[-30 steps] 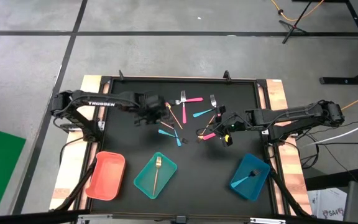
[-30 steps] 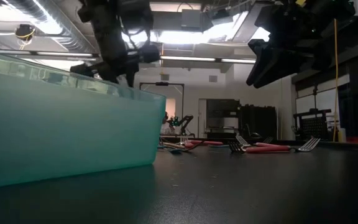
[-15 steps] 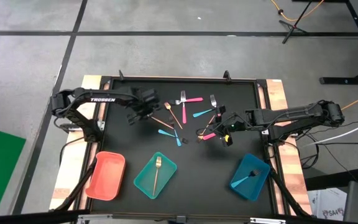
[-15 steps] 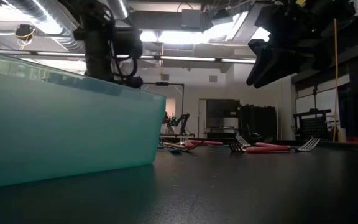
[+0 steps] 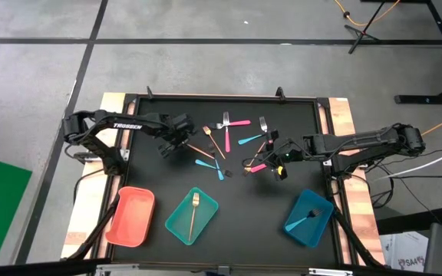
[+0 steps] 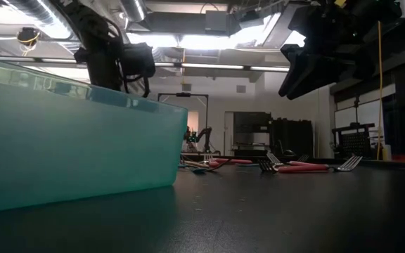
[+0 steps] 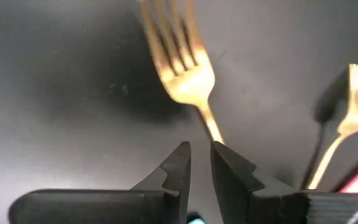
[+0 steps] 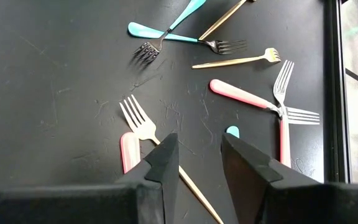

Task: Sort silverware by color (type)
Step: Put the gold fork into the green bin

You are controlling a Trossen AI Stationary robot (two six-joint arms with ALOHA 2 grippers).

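Silverware (image 5: pixel 236 142) first: lies strewn in a loose cluster at the middle of the black table (image 5: pixel 159 176), pink-handled, light-blue-handled and all-gold pieces crossing one another. Left gripper (image 7: pixel 201 163) next: hovers at the cluster's left edge, fingers nearly pressed together, holding nothing, a gold fork (image 7: pixel 182 68) lying on the table just ahead of the fingertips, tines pointing away from the wrist; second gold fork (image 7: pixel 353 93) flat on the table just beside. Right gripper (image 8: pixel 199 155): hangs above the cluster's right side, fingers spread and holding nothing, over a pink-handled fork (image 8: pixel 135 121) and a thin gold handle. Near the table's front edge: red tray (image 5: pixel 121 226), teal tray (image 5: pixel 179 222) with one gold piece (image 5: pixel 194 205) inside, blue tray (image 5: pixel 321 222) with one blue-handled piece (image 5: pixel 308 216).
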